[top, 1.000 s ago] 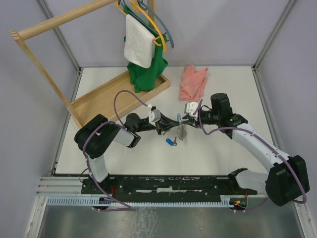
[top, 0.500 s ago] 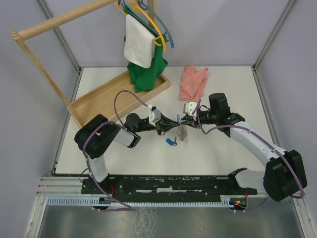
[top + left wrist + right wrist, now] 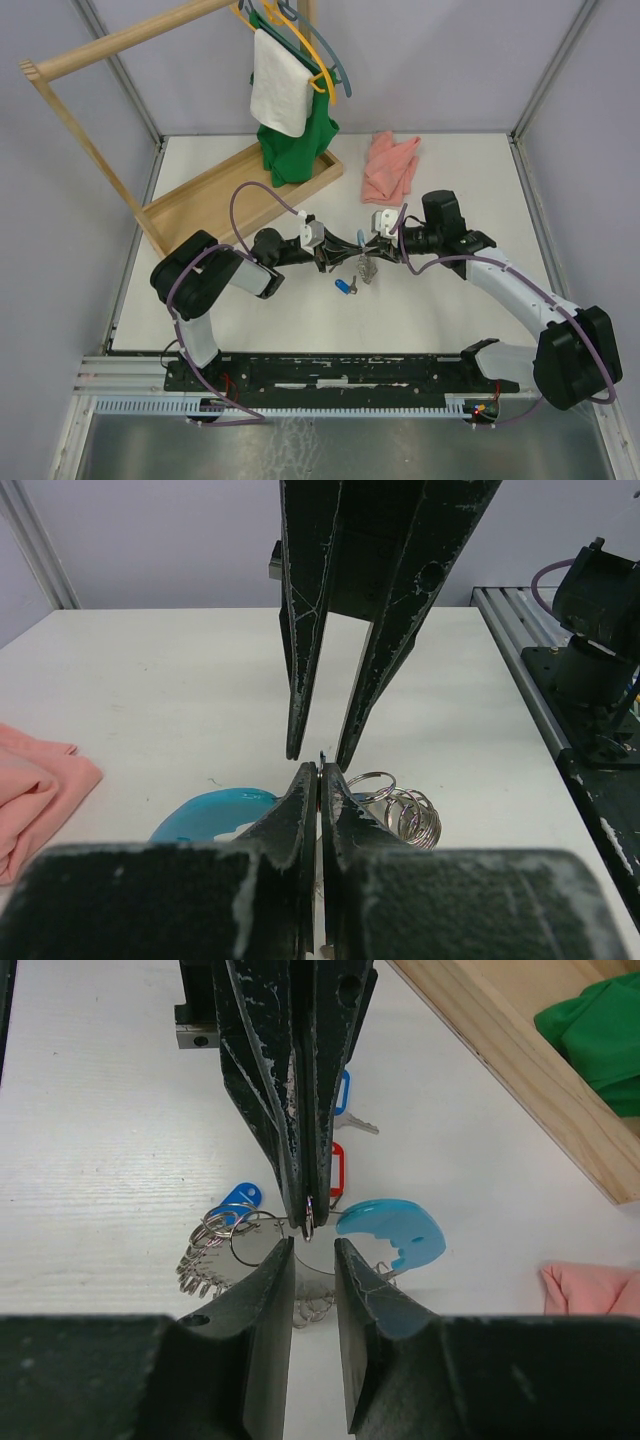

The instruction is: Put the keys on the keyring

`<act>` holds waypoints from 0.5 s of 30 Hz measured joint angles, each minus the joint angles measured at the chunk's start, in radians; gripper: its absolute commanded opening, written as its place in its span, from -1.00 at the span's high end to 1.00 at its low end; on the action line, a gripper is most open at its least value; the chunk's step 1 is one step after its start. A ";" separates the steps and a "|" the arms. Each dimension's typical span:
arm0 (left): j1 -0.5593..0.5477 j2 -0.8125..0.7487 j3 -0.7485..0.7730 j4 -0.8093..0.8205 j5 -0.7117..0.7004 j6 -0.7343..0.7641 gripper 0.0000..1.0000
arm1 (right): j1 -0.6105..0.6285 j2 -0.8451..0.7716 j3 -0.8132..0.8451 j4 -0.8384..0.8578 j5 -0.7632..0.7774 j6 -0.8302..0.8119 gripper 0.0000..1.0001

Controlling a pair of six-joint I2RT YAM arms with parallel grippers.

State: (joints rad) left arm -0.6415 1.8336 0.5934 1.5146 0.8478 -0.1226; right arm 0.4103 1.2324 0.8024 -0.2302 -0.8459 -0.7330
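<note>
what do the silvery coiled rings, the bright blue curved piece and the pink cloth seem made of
Silvery coiled rings: likely metal wire, shiny with glints. Bright blue curved piece: probably plastic, smooth, evenly coloured. Pink cloth: soft matte fabric with folds.

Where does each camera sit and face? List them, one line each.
Top external: overhead, behind the arms, looking down at the table; both show.
Left wrist: on the left arm, facing the right gripper; own shut fingers below.
Right wrist: on the right arm, facing the left gripper; own parted fingers below.
Both wrist views share the keyring.
</note>
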 measured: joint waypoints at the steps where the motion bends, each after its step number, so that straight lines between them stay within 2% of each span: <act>1: 0.000 0.000 0.000 0.000 0.000 0.000 0.95 | 0.000 0.000 0.000 0.005 -0.009 0.002 0.42; 15: 0.000 -0.004 0.000 -0.001 0.000 -0.008 0.95 | 0.000 0.023 0.000 0.043 -0.047 0.027 0.50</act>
State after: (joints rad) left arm -0.6411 1.8297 0.5934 1.5139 0.8478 -0.1310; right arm 0.4103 1.2552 0.8024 -0.1871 -0.8925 -0.7063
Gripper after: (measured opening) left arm 0.044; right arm 0.255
